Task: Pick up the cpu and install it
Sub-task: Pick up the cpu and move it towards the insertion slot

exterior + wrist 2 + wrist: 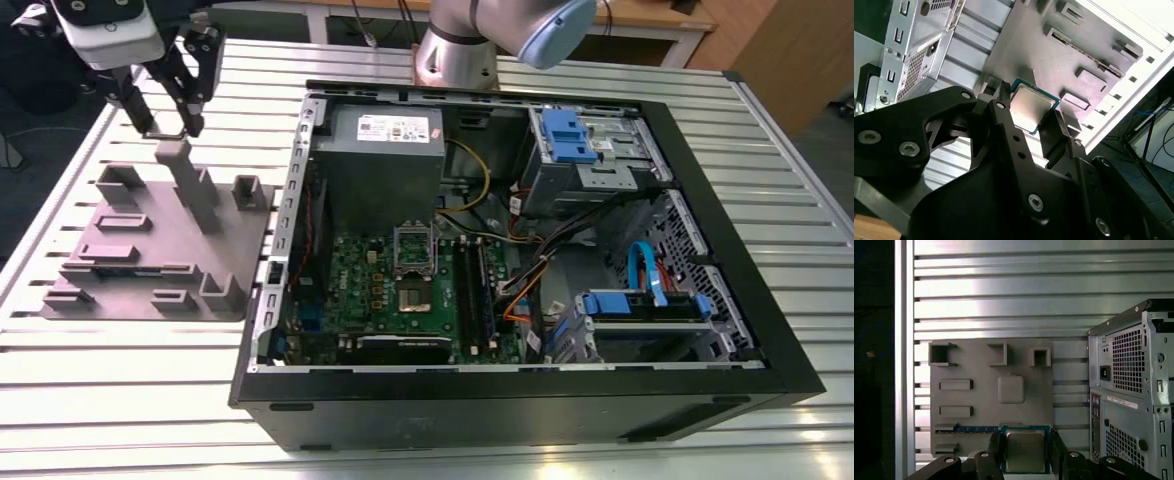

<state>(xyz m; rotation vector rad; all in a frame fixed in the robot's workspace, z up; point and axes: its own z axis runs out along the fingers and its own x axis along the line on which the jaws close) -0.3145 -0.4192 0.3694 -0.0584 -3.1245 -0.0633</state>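
exterior view: tool (167, 130) above grey plate (147, 250) on counter (120, 400), beside computer case (747, 330) | second wrist view: tool clamped on cpu (1033, 107) at opposite edges | first wrist view: cpu (1025, 450) in grip, grey plate behind; likely light, stiff, fragile, so edge hold only

The cpu (1025, 450) has a smooth, dull silver metal top with a thin green edge. The gripper (170, 128) looks matt black. The grey plate (147, 240) looks like matt plastic, the table (134, 360) is shiny ribbed metal, and the computer case (534, 400) is matt black outside and bare grey metal inside.
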